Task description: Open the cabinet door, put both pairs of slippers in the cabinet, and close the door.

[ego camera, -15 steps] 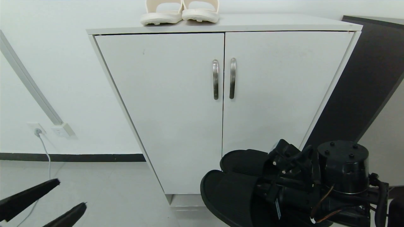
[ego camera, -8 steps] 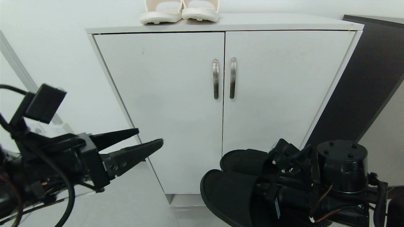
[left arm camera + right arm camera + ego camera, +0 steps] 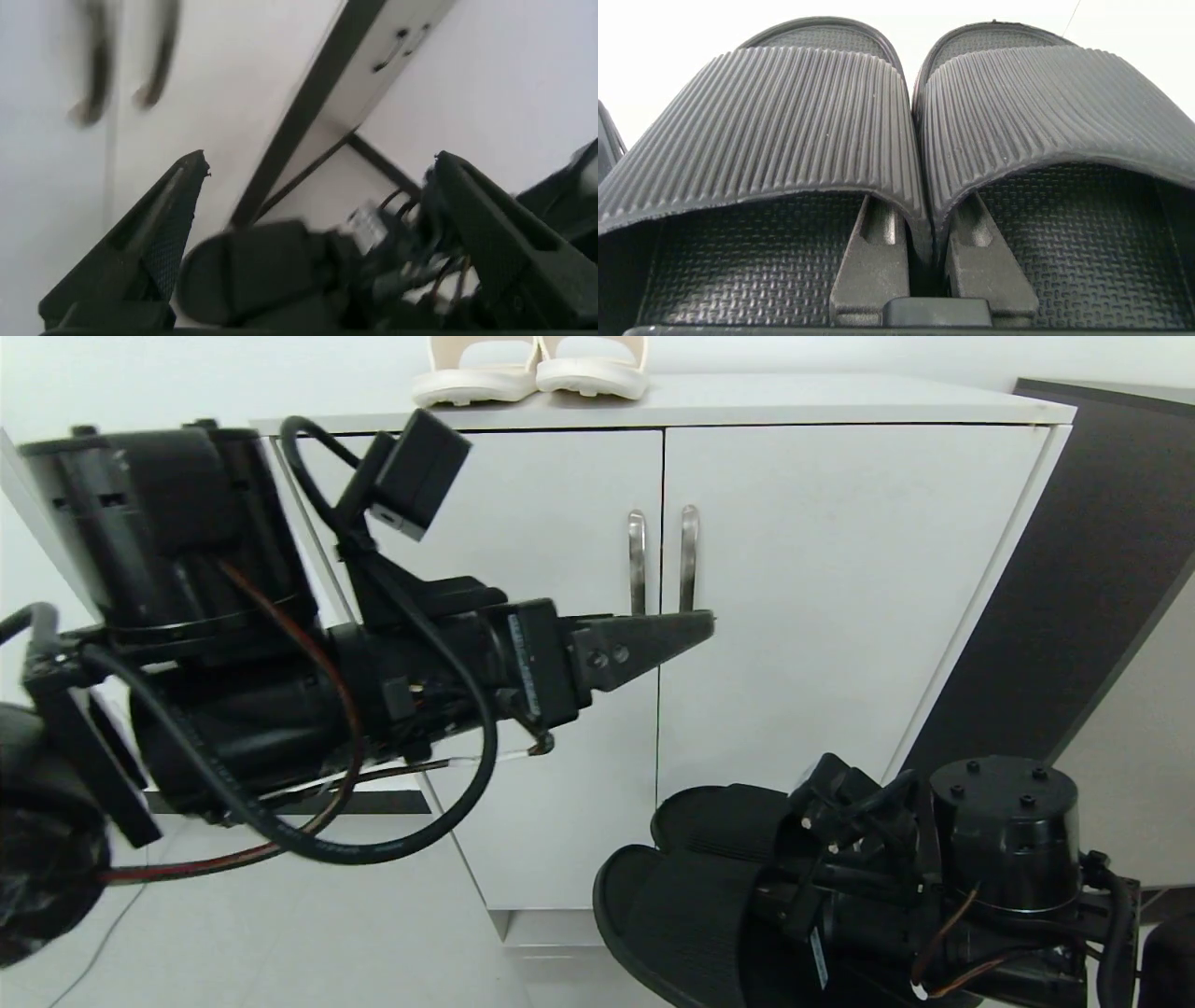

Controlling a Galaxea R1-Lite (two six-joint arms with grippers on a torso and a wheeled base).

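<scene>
While both cabinet doors [image 3: 840, 569] stand shut, no step of the task counts as done; the opening step is judged in hand; left gripper [image 3: 695, 621] level with the lower ends of the two handles [image 3: 637, 560], jaws wide apart and empty; contact with a handle cannot be told; right gripper [image 3: 923, 224] low before the right-hand door, jaws pinched on the inner walls of the black slippers [image 3: 709, 887]; cream slippers [image 3: 532, 369] sit on the cabinet top [image 3: 794, 401]; left to do: open, stow both pairs, close.

left end effector [image 3: 698, 620] risen, nearing door handles [image 3: 638, 558]
</scene>
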